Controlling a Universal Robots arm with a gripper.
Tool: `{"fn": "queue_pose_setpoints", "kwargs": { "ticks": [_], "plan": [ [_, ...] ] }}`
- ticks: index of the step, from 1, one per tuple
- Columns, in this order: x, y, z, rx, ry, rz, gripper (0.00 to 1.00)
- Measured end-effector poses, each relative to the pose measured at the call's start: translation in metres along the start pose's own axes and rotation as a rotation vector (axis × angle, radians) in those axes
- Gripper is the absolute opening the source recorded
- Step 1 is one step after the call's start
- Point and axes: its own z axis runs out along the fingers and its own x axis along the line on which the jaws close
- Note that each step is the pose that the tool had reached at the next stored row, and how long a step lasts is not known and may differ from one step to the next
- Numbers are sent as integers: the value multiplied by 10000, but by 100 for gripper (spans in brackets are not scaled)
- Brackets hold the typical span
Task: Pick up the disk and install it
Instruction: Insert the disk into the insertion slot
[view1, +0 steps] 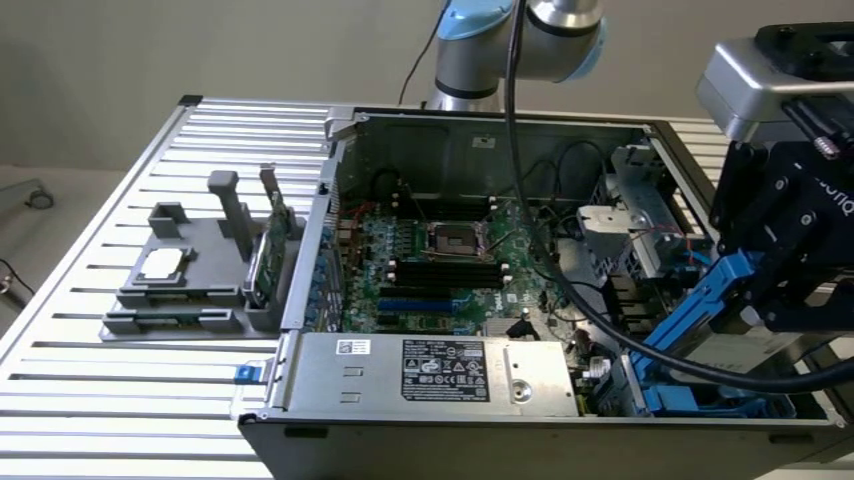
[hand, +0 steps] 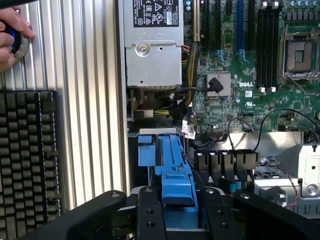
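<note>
Hand (hand: 181, 210) clamped on blue-framed disk (hand: 172, 155) over open computer case (view1: 441, 448), slatted metal table (view1: 80, 340), plain wall (view1: 200, 40)

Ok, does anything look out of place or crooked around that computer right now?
The disk sits tilted in the pincer, slanting down toward a corner bay of the open case rather than level. A person's hand is also on the slatted table near the keyboard.
</note>
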Motion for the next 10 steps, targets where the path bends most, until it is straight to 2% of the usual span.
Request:
{"fn": "queue_pose_setpoints", "kwargs": {
  "ticks": [10],
  "plan": [
    [4,27,105,12,-1,-1,33]
  ]
}}
